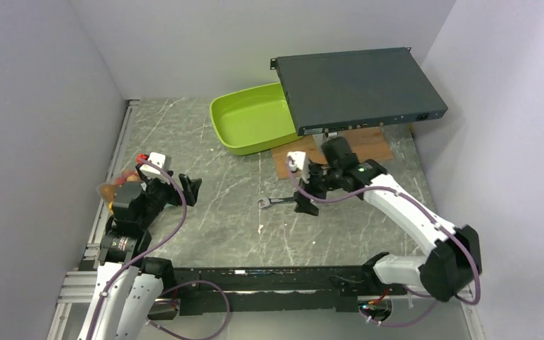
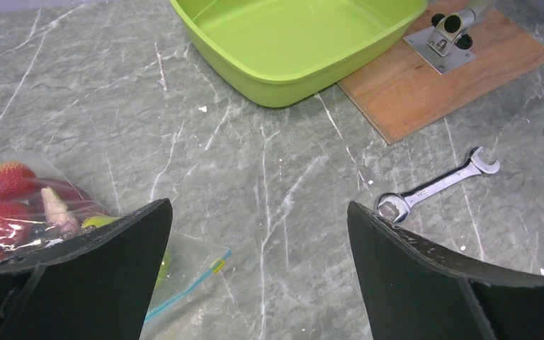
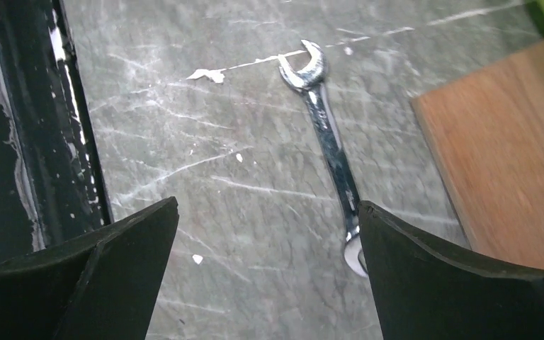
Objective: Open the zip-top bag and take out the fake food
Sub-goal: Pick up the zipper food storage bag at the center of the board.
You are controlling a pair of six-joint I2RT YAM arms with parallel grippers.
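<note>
Top external view, table edge at 9 o'clock: the zip-top bag point(image 1: 110, 187) lies against the left wall, partly hidden behind the left arm. The fake food point(image 1: 119, 180) shows through it as red and orange lumps. In the left wrist view the food point(image 2: 6, 181) is inside the clear plastic, at 9 o'clock of the frame: bumpy red pieces, one pale piece, a bit of green. The bag's corner with the blue zip strip point(image 2: 188, 283) pokes out beside the left finger. Whether the zip is sealed cannot be told.

The left gripper point(image 1: 180, 190) hangs just at 3 o'clock of the bag, jaws spread wide, nothing between them.

At 12 o'clock of the table sits the lime-green tray point(image 1: 249, 119).

Near table centre lies a wrench point(image 1: 276, 202), flat on the grey marbled table point(image 1: 219, 219).

The right gripper point(image 1: 310, 193) hovers over the wrench's 3 o'clock end, jaws wide apart and holding nothing; in the right wrist view the wrench point(image 3: 329, 142) runs between the fingers.

At 1 o'clock, a wooden board point(image 1: 370, 144), and above it a dark flat equipment box point(image 1: 358, 88).
</note>
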